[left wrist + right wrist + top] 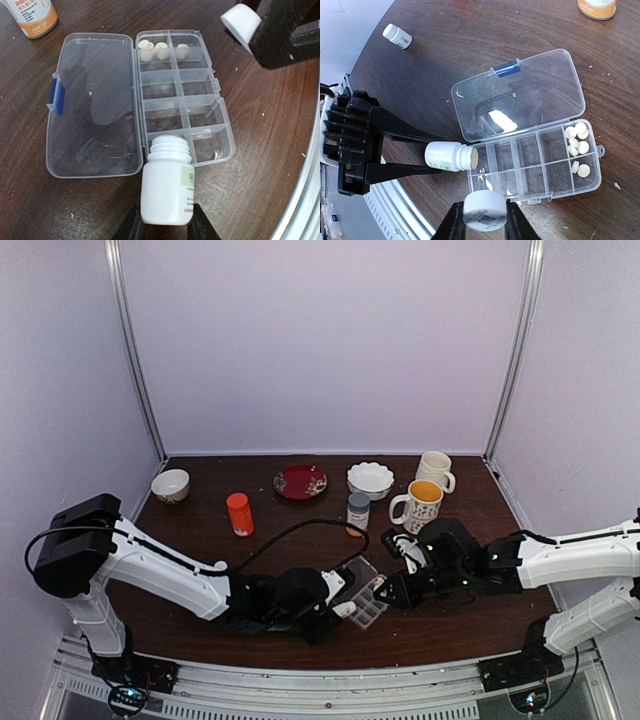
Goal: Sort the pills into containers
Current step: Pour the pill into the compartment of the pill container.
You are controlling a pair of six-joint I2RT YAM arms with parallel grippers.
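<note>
1. Mugs (424,504) stand well beyond the left gripper (166,224).
2. It pinches a white bottle (166,187), tipped at the organiser's (178,82) near end.
3. The right gripper (480,222) pinches a white cap (485,209).
4. The pills (160,50) lie at the organiser's far end, perhaps one nearer.

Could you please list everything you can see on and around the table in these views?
pills: several, whitish, two end compartments of the organiser box
organiser box: one, clear, lid open, near centre
white pill bottle: one, uncapped, mouth at the box's end
white cap: one, held near the box
small white bottle: one, lying apart on the table
orange bottle: one, back left
grey-capped amber bottle: one, back centre
mugs: two, white, back right
beige bowl: one, back left corner
white scalloped bowl: one, back centre
red plate: one, back centre
table: one, dark brown
left claw: black, shut on the white pill bottle
right claw: black, shut on the white cap
</note>
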